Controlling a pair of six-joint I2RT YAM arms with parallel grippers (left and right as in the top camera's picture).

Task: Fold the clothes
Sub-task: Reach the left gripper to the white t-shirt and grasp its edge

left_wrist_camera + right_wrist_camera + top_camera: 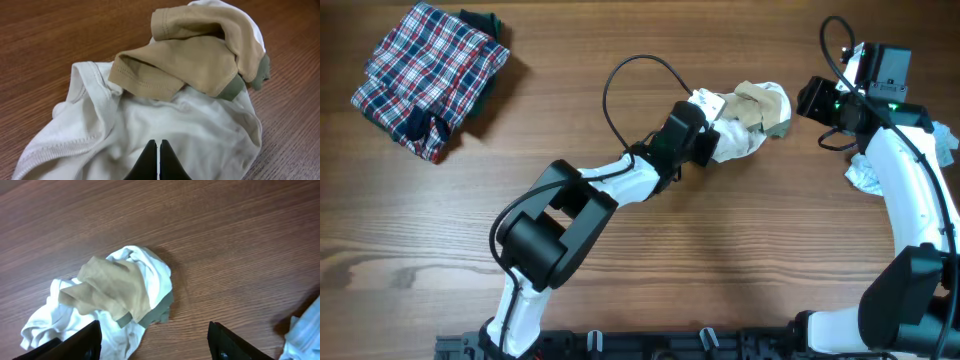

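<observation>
The cream-white top point(732, 143) lies crumpled on the wooden table, its tan-beige sleeve parts and thin olive edge bunched on top. It fills the left wrist view point(190, 120) and shows in the right wrist view point(125, 290). My left gripper point(158, 145) is shut, its tips together right over the white cloth at the garment's left end point(705, 142). I cannot tell whether cloth is pinched. My right gripper point(154, 327) is open and empty, above the table just right of the top point(812, 100). A pale blue striped garment point(865, 175) lies at the right edge, under my right arm.
A pile of red, white and navy plaid clothes point(425, 75) with something dark green beneath sits at the back left. The pale blue garment's corner shows in the right wrist view point(302, 335). A black cable loops over the table behind my left arm point(620, 90).
</observation>
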